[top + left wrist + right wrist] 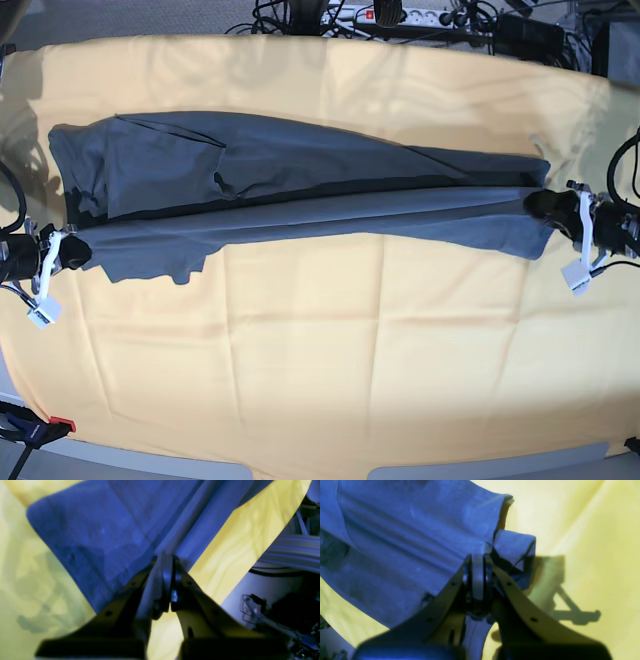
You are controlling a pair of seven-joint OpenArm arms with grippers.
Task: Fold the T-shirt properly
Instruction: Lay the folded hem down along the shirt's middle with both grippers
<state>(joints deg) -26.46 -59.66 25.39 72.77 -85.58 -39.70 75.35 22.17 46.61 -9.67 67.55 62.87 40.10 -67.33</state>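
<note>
Both sets of fingers, left (545, 204) and right (78, 251), are clenched on opposite ends of the T-shirt (300, 190), stretched taut across the yellow-draped bench (320, 380), so an uneven pull could tear one end free.

plain slate-grey T-shirt (300, 180), plain yellow cloth (320, 360)

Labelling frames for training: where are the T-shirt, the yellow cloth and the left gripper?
T-shirt (300, 165), base view, middle of the fabric.
Yellow cloth (330, 360), base view, bare front area.
Left gripper (171, 562), left wrist view, between the fingertips.
</note>
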